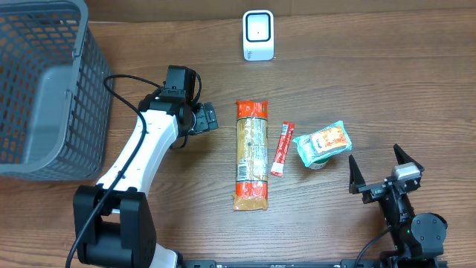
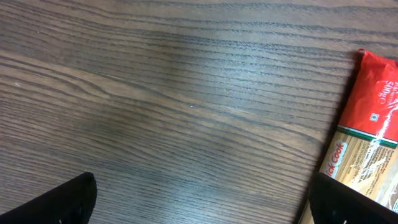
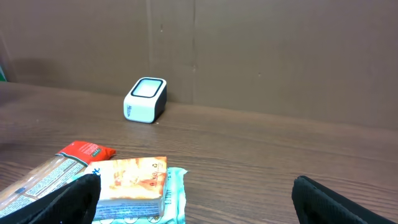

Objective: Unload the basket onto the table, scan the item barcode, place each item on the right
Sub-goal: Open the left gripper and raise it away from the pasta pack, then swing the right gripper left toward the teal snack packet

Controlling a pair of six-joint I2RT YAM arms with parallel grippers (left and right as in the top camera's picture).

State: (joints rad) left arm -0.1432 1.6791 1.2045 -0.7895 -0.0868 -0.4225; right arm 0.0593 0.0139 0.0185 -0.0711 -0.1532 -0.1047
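We hold nothing yet: left gripper (image 1: 205, 119) and right gripper (image 1: 374, 159) gape empty. Next, we judge, the left must grasp the pasta packet (image 1: 251, 155) for the scanner (image 1: 258, 34).

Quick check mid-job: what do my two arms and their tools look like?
Left arm: white links, black joints and base, black cable looping alongside, black left tool. Right arm: black with a grey block on top; right tool has two pointed black fingers.
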